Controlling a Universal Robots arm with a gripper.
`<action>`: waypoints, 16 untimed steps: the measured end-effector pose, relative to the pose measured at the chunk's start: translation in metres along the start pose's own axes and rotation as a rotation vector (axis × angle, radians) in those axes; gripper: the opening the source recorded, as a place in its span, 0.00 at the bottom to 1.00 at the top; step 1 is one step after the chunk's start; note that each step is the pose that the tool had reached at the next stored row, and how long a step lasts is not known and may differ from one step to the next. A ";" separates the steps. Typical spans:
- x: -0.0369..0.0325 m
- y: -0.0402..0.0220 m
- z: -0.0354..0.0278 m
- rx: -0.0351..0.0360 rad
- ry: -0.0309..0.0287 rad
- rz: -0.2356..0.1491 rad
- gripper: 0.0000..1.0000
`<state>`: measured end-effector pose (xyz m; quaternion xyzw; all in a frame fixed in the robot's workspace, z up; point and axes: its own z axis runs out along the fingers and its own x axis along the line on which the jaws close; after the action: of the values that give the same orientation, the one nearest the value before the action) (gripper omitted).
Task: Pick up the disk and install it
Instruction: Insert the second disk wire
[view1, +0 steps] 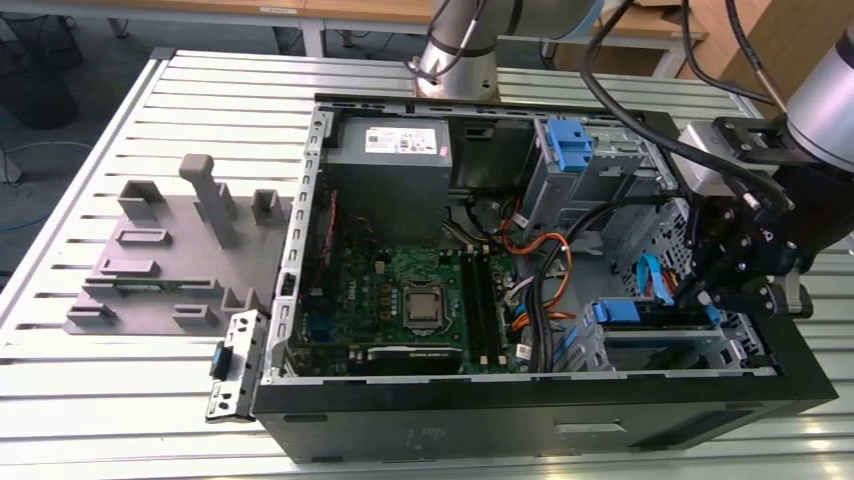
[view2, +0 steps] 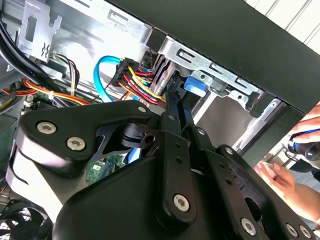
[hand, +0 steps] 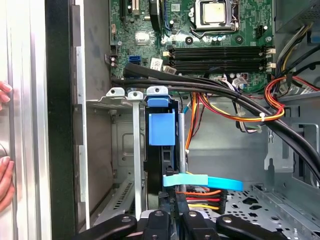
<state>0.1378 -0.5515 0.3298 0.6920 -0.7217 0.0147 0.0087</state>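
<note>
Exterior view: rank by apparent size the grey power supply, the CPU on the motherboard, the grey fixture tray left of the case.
1. Grey fixture tray, spreading widest over the table.
2. Grey power supply, a clearly smaller block at the case's far end.
3. CPU, a small square on the motherboard.

The gaps are large, so distance from the camera should not change the order.

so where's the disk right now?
The disk sits edge-on in the metal drive bay at the case's corner on the exterior view's right, beside the bundled power cables, with the gripper right at it.
</note>
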 end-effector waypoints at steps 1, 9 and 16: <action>0.0000 0.0000 0.0007 0.0000 0.0002 0.000 0.16; -0.0001 0.0000 0.0022 0.0000 0.0005 0.000 0.16; -0.0002 0.0001 0.0032 -0.0002 -0.0015 0.000 0.17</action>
<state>0.1378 -0.5515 0.3265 0.6919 -0.7218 0.0141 0.0082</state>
